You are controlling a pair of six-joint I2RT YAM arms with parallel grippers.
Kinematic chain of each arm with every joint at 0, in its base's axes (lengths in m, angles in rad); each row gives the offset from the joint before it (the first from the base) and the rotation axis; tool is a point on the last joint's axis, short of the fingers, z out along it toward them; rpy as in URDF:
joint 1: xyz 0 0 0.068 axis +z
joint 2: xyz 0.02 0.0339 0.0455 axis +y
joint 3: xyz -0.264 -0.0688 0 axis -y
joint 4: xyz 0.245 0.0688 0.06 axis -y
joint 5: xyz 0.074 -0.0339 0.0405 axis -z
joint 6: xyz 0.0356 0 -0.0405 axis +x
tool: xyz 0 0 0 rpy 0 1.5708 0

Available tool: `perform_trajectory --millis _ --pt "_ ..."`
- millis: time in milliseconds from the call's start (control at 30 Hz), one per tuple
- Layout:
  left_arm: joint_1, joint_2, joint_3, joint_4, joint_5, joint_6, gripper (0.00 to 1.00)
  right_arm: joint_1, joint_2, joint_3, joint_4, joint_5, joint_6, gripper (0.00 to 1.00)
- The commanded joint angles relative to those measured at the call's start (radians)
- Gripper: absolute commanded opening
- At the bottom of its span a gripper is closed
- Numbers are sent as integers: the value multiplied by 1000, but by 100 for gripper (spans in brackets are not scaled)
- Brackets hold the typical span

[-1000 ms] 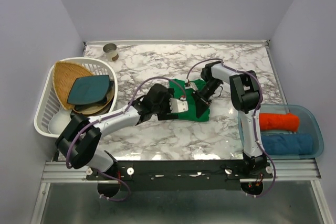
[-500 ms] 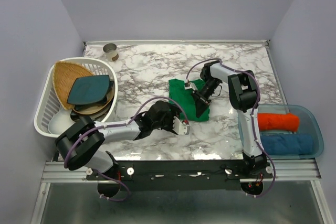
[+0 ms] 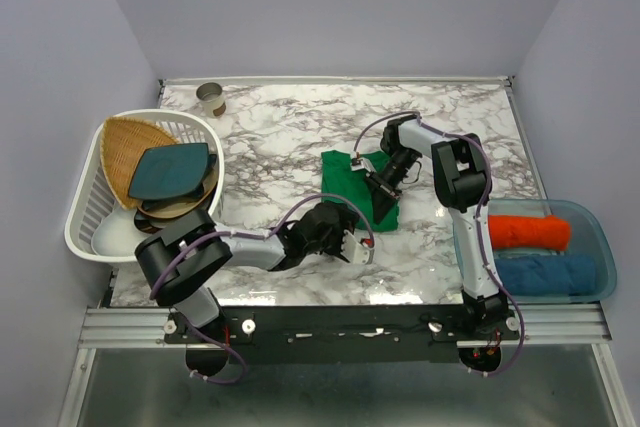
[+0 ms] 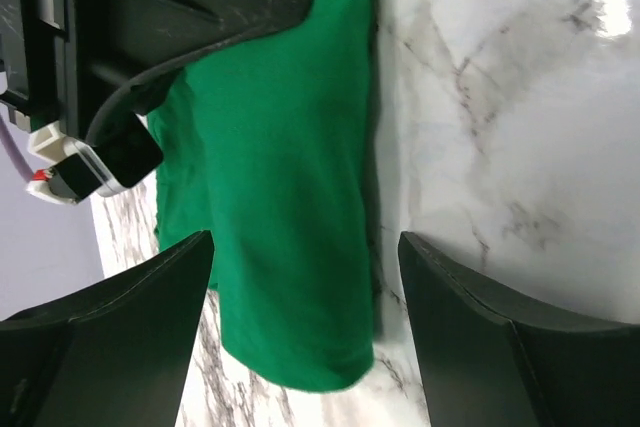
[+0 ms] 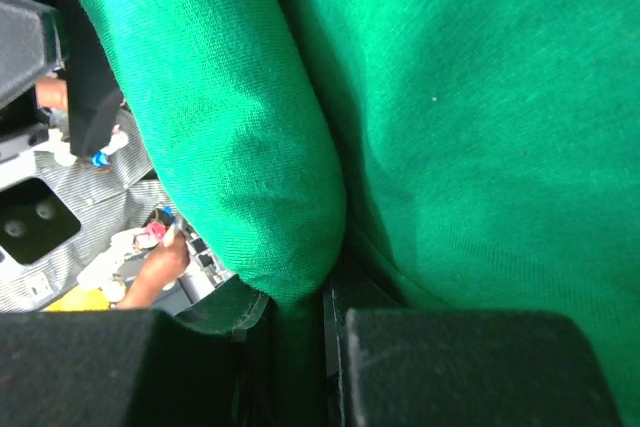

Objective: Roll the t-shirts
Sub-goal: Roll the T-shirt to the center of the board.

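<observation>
The bright green t-shirt lies partly folded in the middle of the marble table. My right gripper rests on its right side, shut on a rolled fold of the green cloth, which fills the right wrist view around the gripper. Nearer the front edge, my left gripper is open and holds nothing. In the left wrist view the shirt's near edge lies between and beyond the gripper. An orange-red t-shirt roll and a blue one sit in the clear bin.
A white basket at the left holds a wicker tray, a dark teal plate and dishes beneath. A small cup stands at the back left corner. The right arm's black wrist shows over the shirt.
My left gripper has come down and moved toward the front edge, its jaws a little narrower. The right gripper has kept its hold and place.
</observation>
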Motion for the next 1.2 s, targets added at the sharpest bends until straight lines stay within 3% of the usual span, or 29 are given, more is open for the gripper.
perform_trajectory --millis 0,233,367,400,500,600,633,867,933,1000,1033,1067,1133,1167 --pt "-4 91 12 59 -87 29 77 7 79 25 -14 83 -50 17" --pt "-2 151 55 -11 -101 29 51 7 78 22 -12 85 -49 17" --pt "4 191 138 -170 -92 0 35 7 87 29 -20 82 -53 18" --pt "13 201 166 -215 -84 -9 20 7 85 31 -21 82 -53 18" --pt "27 228 252 -339 -55 -46 1 7 82 26 -15 80 -52 26" --pt "61 226 327 -466 10 -97 0 -4 1 -26 35 83 -52 50" --pt "84 224 366 -502 43 -114 0 -12 -37 -41 90 86 -50 99" --pt "153 229 506 -808 273 -151 0 -121 -365 -109 254 142 -56 100" --pt "164 246 545 -876 325 -155 0 -160 -503 -168 398 198 -39 100" --pt "179 281 617 -988 408 -148 0 -185 -620 -326 521 259 -32 100" --pt "185 290 635 -1013 432 -151 0 -187 -686 -396 690 295 -23 100" --pt "191 300 676 -1039 452 -152 0 -185 -847 -579 787 332 -10 100" --pt "207 336 722 -1117 508 -154 0 -182 -1018 -769 1019 326 -47 100" --pt "211 349 765 -1137 522 -157 0 -178 -1205 -859 1090 309 -108 100"
